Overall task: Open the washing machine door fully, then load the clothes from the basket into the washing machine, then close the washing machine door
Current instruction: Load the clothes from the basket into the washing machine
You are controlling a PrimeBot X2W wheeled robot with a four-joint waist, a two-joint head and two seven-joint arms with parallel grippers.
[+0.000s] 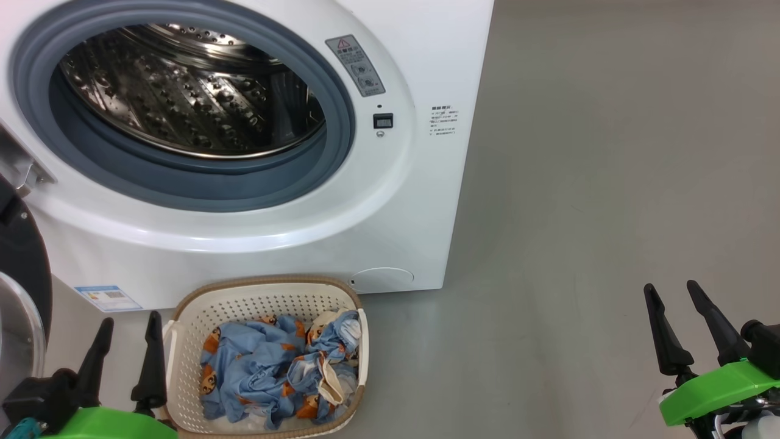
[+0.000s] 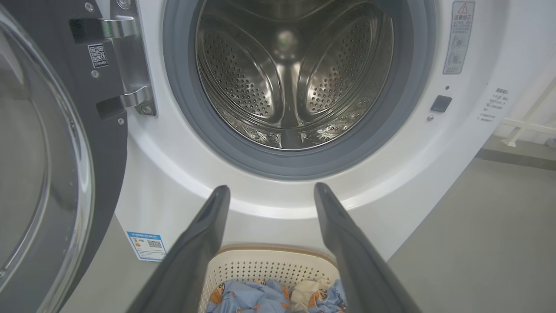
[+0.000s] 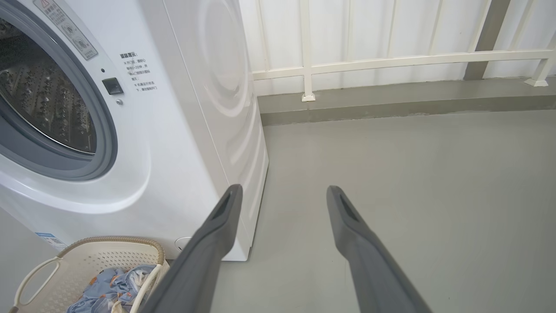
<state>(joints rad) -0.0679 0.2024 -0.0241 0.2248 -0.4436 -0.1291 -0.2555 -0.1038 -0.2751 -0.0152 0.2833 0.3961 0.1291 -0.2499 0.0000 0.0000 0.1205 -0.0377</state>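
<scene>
Entry: you can count the door step as done. The round washing machine door with glossy black rim and clear glass bowl (image 2: pixel 43 174) stands swung wide, left of your left pincer (image 1: pixel 131 317). Loading is not yet begun: the steel perforated drum (image 2: pixel 286 78) ahead of that pincer looks empty. The blue printed clothes (image 1: pixel 268 366) lie heaped in the cream perforated basket with brown woven rim (image 1: pixel 268 285), just right of the pincer and touching the big white washing machine (image 1: pixel 390 201). Loading and closing remain. Both pincers are released, nothing held; the right pincer (image 1: pixel 670 285) hangs over bare floor, well apart from the basket. Writing: a grey warning-triangle sticker (image 1: pixel 355 65), a blue label with QR code (image 2: pixel 147 245), all text too small to read.
</scene>
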